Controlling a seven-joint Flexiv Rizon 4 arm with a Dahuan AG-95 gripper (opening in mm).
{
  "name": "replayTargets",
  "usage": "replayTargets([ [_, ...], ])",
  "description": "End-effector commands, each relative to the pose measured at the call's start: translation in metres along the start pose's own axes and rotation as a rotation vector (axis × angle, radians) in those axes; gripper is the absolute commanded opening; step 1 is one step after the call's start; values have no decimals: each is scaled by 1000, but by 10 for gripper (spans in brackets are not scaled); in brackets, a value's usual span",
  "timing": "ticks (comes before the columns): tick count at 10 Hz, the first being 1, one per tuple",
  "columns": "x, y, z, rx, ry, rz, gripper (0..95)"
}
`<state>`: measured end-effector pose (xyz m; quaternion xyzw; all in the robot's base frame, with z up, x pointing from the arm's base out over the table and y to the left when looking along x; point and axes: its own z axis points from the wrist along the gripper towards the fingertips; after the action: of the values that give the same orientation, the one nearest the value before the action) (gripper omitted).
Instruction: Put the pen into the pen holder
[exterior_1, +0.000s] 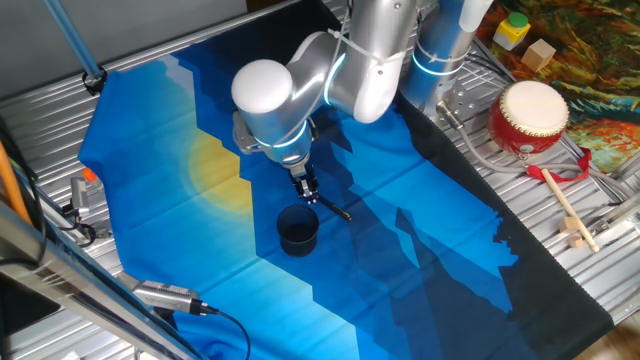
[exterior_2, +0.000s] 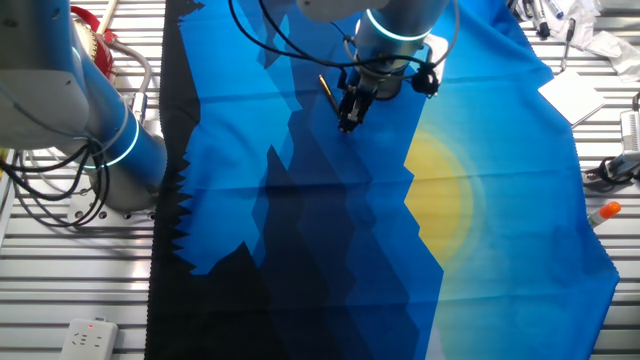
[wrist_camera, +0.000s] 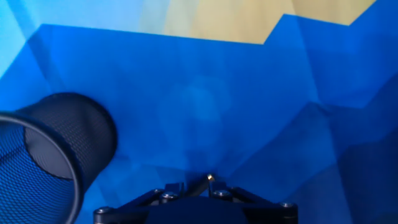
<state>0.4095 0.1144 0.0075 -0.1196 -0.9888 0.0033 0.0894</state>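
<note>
The pen (exterior_1: 333, 209) is thin and black. My gripper (exterior_1: 306, 192) is shut on one end of it, and the rest sticks out sideways to the right, just above the blue cloth. In the other fixed view the pen (exterior_2: 327, 89) slants up and left from the gripper (exterior_2: 347, 120). In the hand view its gold tip (wrist_camera: 209, 178) shows between the closed fingers of the gripper (wrist_camera: 198, 188). The pen holder (exterior_1: 298, 232), a dark mesh cup, stands upright just in front of and below the gripper. It is at the left in the hand view (wrist_camera: 56, 146) and hidden in the other fixed view.
A red drum with a white top (exterior_1: 528, 115) and a wooden drumstick (exterior_1: 566, 208) lie off the cloth at the right. Toy blocks (exterior_1: 512, 30) sit behind them. A cabled device (exterior_1: 165, 297) lies at the cloth's front left edge. An orange-capped marker (exterior_2: 603, 211) lies beside the cloth.
</note>
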Motion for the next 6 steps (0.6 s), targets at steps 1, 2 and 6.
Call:
replayTargets([
  [1,1,0,-2,0,7,1,380],
  [2,1,0,-2,27,-1,12,380],
  [6,1,0,-2,28,-9,-31,0],
])
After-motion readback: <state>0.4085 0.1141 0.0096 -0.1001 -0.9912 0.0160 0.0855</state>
